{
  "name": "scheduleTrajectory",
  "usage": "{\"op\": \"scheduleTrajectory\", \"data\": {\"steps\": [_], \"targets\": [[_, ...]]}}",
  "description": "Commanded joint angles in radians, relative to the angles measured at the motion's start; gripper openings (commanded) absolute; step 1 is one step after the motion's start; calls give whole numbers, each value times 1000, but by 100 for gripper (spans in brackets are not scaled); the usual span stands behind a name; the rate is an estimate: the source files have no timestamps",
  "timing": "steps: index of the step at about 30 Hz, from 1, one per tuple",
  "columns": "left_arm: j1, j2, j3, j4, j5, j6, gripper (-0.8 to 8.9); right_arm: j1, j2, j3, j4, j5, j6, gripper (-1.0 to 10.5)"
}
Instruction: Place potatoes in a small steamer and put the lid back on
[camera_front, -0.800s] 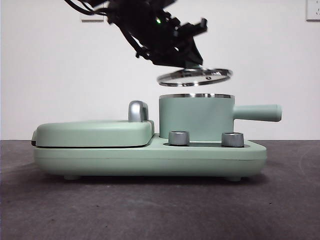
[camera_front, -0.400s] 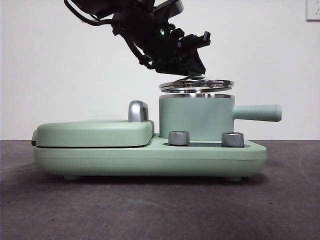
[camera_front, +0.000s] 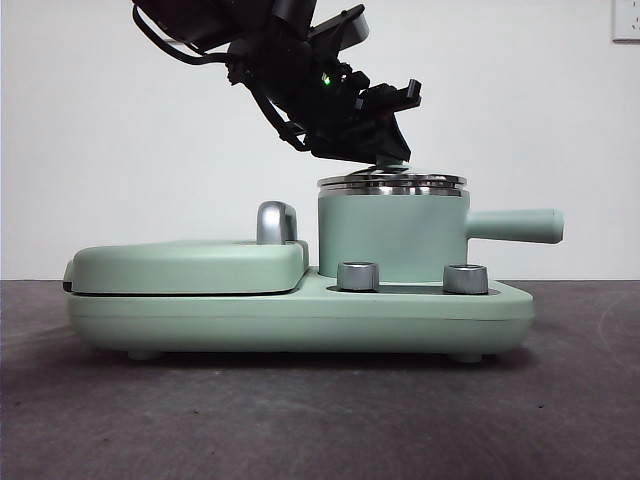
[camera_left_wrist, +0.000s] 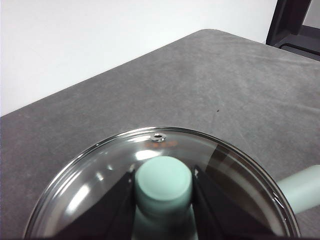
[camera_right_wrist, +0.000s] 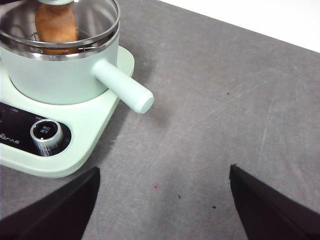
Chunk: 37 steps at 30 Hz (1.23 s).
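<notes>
Half a second ago the glass lid (camera_front: 392, 182) hung just above the small steamer (camera_front: 392, 236); now its steel rim rests on the pot's rim, and the potato (camera_right_wrist: 56, 26) shows inside through the glass. The left gripper (camera_left_wrist: 163, 186) still has its jaws closed on the lid's mint-green knob (camera_left_wrist: 163, 181). The right gripper (camera_right_wrist: 162, 200) waits beside the cooker base (camera_right_wrist: 75, 150), jaws wide and empty; only the release seems left.

small print on dial (camera_right_wrist: 46, 134) and black panel (camera_right_wrist: 15, 131), unreadable
</notes>
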Motion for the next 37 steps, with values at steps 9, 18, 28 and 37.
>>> {"op": "scheduleTrajectory", "data": {"steps": [9, 18, 28, 37], "targets": [[-11, 24, 34, -42, 0, 15, 10, 2, 5, 0, 8, -2, -4, 398], [-11, 24, 34, -83, 0, 15, 10, 2, 5, 0, 8, -2, -4, 398], [-12, 22, 36, -84, 0, 14, 149, 2, 5, 0, 8, -2, -4, 398], [-13, -30, 39, -94, 0, -5, 252, 2, 5, 0, 5, -2, -4, 398]]}}
